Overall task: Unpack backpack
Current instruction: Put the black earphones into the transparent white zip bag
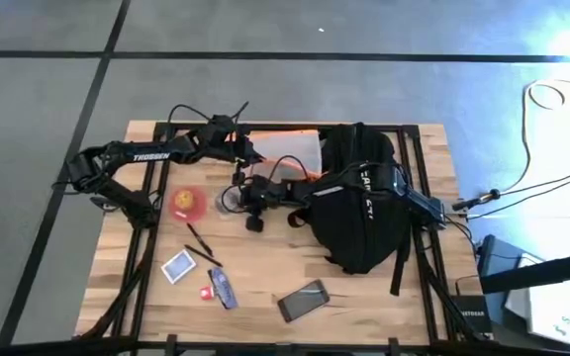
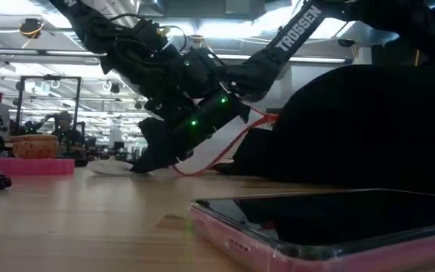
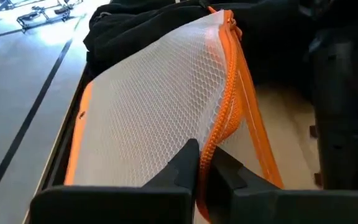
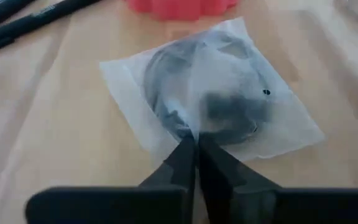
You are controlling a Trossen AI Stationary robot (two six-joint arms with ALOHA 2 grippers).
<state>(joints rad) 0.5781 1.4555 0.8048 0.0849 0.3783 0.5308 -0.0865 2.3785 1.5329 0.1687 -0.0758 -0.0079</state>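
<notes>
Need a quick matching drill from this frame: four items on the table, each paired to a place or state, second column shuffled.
Items:
1. large black fabric backpack
2. white mesh pouch with orange zipper
3. small clear plastic bag with dark round contents
4. pink-edged smartphone

Places or states:
A. lying flat near the table's front edge, screen dark
B. pinched at its zipper edge by the left claw
C. on the right part of the table, the biggest item
D. on the wood beside a red object, with the right claw at its edge

Pairs: 1-C, 2-B, 3-D, 4-A
</notes>
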